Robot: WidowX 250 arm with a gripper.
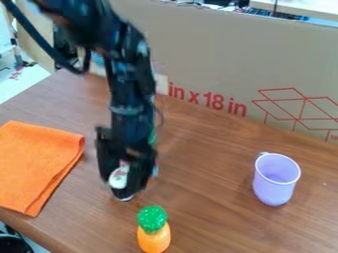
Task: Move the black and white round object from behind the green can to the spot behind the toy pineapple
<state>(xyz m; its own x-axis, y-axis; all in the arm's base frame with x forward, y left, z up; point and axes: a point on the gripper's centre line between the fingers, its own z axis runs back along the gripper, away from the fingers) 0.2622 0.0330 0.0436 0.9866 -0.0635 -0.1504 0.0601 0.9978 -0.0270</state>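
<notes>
White object with red marks [119, 177], left of centre, partly hidden by black two-finger pincer [126, 184]; cannot tell whether pincer is wide, narrow or gripping it. Near side: orange toy pineapple with green top [153, 232]. Left: folded orange cloth [38, 165]. Right: lavender cup, mouth up [273, 185]. All on brown wood-grain bench [211, 183]. Far side: large cardboard panel, red line drawing [224, 54].

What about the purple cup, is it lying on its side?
No, the purple cup stands upright on the wooden table, its open mouth facing up.
</notes>
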